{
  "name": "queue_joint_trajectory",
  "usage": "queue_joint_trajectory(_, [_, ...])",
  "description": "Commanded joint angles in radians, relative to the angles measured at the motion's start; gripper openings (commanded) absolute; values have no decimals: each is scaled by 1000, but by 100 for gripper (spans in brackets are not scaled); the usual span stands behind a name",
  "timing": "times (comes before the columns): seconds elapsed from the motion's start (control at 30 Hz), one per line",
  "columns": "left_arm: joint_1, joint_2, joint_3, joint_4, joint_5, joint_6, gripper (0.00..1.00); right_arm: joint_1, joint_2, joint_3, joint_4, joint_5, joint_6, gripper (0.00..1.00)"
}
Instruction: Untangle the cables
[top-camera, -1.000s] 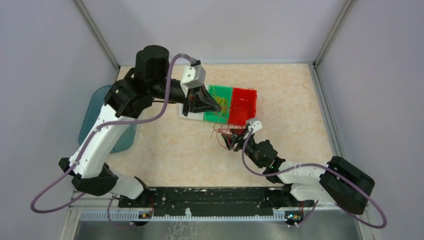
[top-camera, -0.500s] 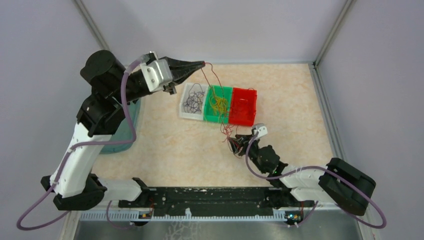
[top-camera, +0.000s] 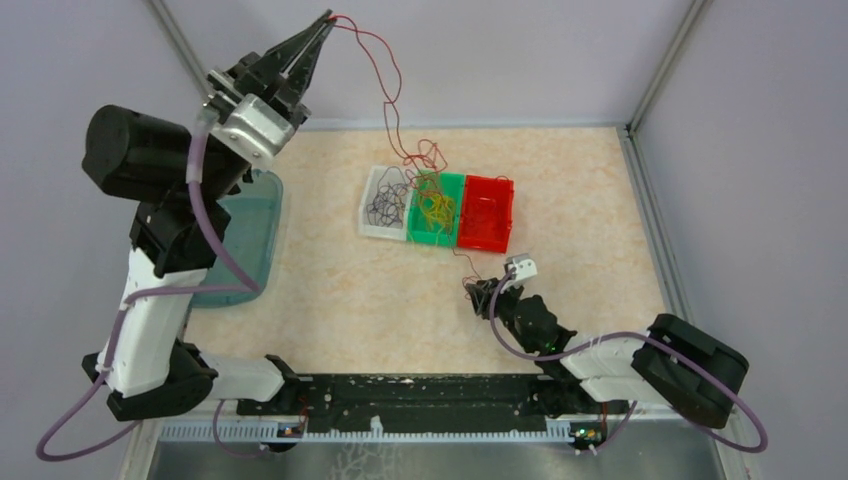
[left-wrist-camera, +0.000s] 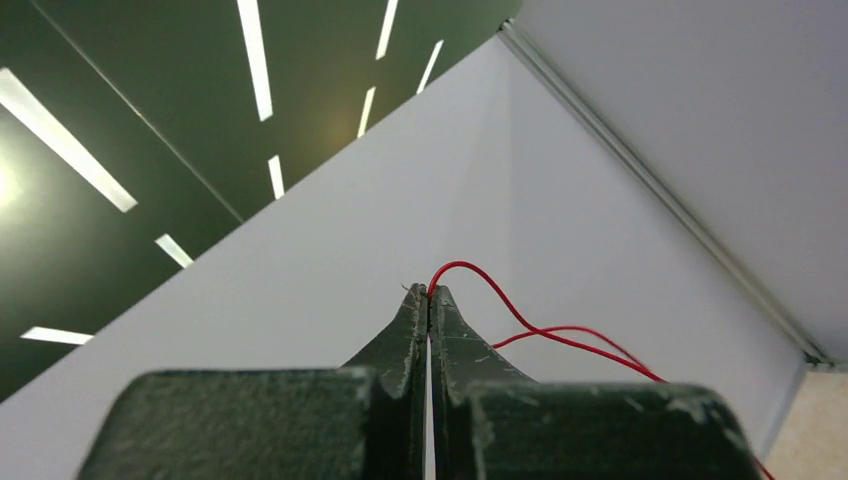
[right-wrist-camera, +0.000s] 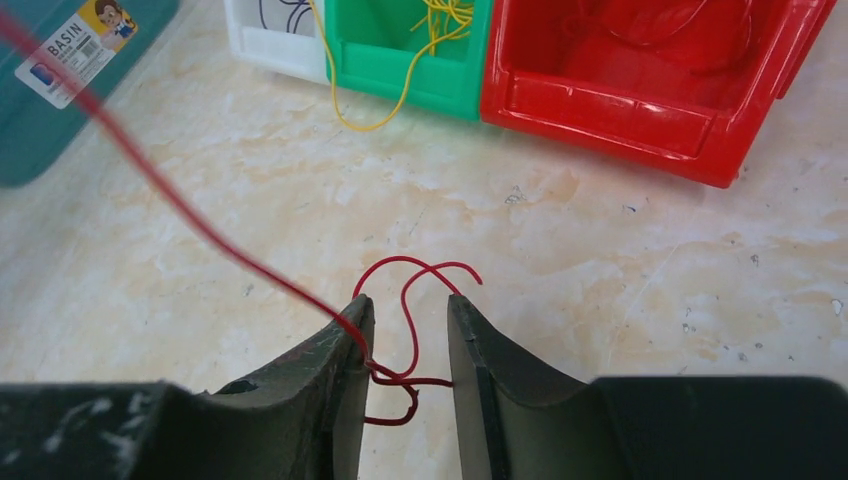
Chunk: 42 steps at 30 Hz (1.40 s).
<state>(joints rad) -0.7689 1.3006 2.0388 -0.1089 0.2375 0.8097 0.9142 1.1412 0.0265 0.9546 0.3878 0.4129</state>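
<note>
My left gripper (top-camera: 325, 18) is raised high against the back wall and shut on a bend of a red cable (top-camera: 392, 90). The left wrist view shows the cable (left-wrist-camera: 500, 310) pinched at the closed tips (left-wrist-camera: 429, 295). The cable hangs down past the bins to my right gripper (top-camera: 480, 290), which is low on the table in front of the red bin (top-camera: 486, 212). In the right wrist view this gripper (right-wrist-camera: 405, 305) is open, with red cable loops (right-wrist-camera: 410, 360) lying between its fingers. A taut strand runs up over the left finger (right-wrist-camera: 335, 350).
A white bin (top-camera: 370, 222) holds dark cables and a green bin (top-camera: 445, 235) holds yellow cables; one yellow strand (right-wrist-camera: 355, 115) hangs over its front. A teal basin (top-camera: 240, 235) sits at the left edge. Walls enclose the table on three sides.
My left gripper has swung up and to the left from the bins, drawing the red cable out long. The red tangle at my right gripper has shrunk to a few loops.
</note>
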Motion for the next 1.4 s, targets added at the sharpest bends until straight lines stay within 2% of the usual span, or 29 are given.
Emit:
queue_joint_trajectory(0.0, [-5,0,53,49,-26,66,0,9,-17,-7,16,22,27,32])
queue_joint_trajectory(0.2, [-5,-6,48,107,-45,128,1,9,-92,-12,-58,45,42,18])
queue_joint_trajectory(0.4, [-4,13,23,383,-138,350,0,9,-101,-31,-125,120,102,7])
queue_joint_trajectory(0.53, [-5,33,53,449,-139,439,0,9,-95,-38,-155,150,138,4])
queue_joint_trajectory(0.63, [-4,54,69,551,-121,543,0,9,-94,-22,-255,200,183,0])
queue_joint_trajectory(0.8, [-4,187,349,527,-130,645,0,9,-66,24,-470,306,290,0])
queue_joint_trajectory(1.0, [-4,206,393,540,-77,771,0,9,-19,73,-627,355,399,0])
queue_joint_trajectory(1.07, [-4,209,422,510,-82,732,0,9,-1,92,-628,342,386,0])
queue_joint_trajectory(1.17, [-4,129,305,345,-106,648,0,9,-13,72,-490,291,326,5])
queue_joint_trajectory(1.27, [-4,10,74,215,-99,563,0,10,-71,75,-391,215,245,15])
queue_joint_trajectory(1.37, [-4,-78,-105,98,-64,457,0,9,-154,120,-381,70,142,35])
